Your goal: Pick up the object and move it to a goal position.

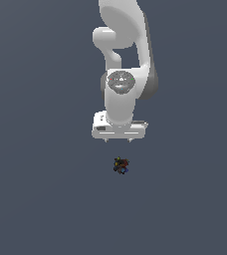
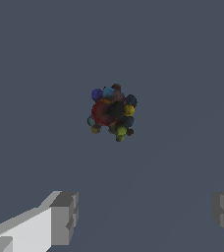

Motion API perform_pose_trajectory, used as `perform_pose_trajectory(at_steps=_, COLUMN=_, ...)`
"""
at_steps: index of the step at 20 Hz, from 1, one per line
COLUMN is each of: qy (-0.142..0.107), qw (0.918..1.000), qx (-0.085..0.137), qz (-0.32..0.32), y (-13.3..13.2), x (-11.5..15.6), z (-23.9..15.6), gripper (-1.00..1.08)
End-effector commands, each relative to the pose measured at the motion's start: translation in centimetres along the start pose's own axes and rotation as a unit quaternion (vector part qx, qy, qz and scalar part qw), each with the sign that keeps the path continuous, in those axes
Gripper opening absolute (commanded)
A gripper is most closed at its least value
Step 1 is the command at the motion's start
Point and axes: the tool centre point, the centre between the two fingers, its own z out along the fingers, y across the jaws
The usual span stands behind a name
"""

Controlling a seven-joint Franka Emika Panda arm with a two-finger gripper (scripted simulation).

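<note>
The object [image 1: 120, 165] is a tiny, lumpy, mostly black thing with red, blue, orange and yellow-green specks, lying on the flat grey surface. In the wrist view the object [image 2: 112, 112] shows clearly, apart from both fingers. My gripper [image 1: 118, 141] hangs on the white arm just above and behind the object in the exterior view, not touching it. It is open and empty: in the wrist view the gripper [image 2: 143, 216] has its two grey fingertips [image 2: 65, 216] wide apart, with nothing between them.
The white arm [image 1: 123, 60] reaches down from the top of the exterior view. The plain grey surface [image 1: 36, 199] fills both views.
</note>
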Motion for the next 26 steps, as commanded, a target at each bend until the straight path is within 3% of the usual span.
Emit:
perform_pose_trajectory(at_steps=1, qy=0.003, qw=0.9999, qx=0.000, qz=0.013, y=-0.3, x=0.9, z=0.7, gripper=1.00)
perform_pose_trajectory(at_steps=13, qy=0.022, qw=0.9956, qx=0.002, qz=0.091, y=-2.2, x=5.7, z=5.3, gripper=1.00)
perform_pose_trajectory(at_steps=26, qy=0.025, qw=0.9944, qx=0.003, qz=0.103, y=-2.6, x=6.4, z=7.1, gripper=1.00)
